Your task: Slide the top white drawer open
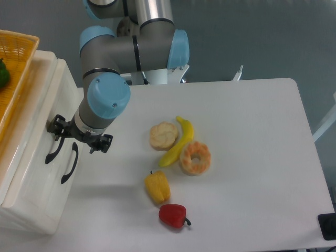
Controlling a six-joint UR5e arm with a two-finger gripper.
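I see the white worktop [252,157] filling most of the frame, from the centre out to the right edge. The arm [126,52] comes down from the top middle, grey tubes with pale blue joint caps, and bends toward the left side of the frame.

At the left edge stands a white drawer unit [31,210] with cream walls. The top white drawer [44,105] is its upper tier, running from the upper left down toward the middle left, and its black arched handle [52,152] sits on the front face at middle left. A second black handle [70,163] lies just beside it, lower and to the right, on the drawer below. An orange wicker basket [16,68] rests on top of the unit in the upper left corner, with something green [3,73] showing at its edge.

The gripper [79,137] is at the front of the unit, right over the upper ends of the two handles. Its black fingers stand apart, one near the first handle's top end and one out to the right over the worktop; I cannot tell whether either touches a handle.

Near the centre of the worktop lie a banana [179,140], a bread roll [163,135] touching it on the left, and a glazed doughnut [195,157] against its lower right. Below them sit a yellow pepper [157,187] and, lower still, a red pepper [173,216].
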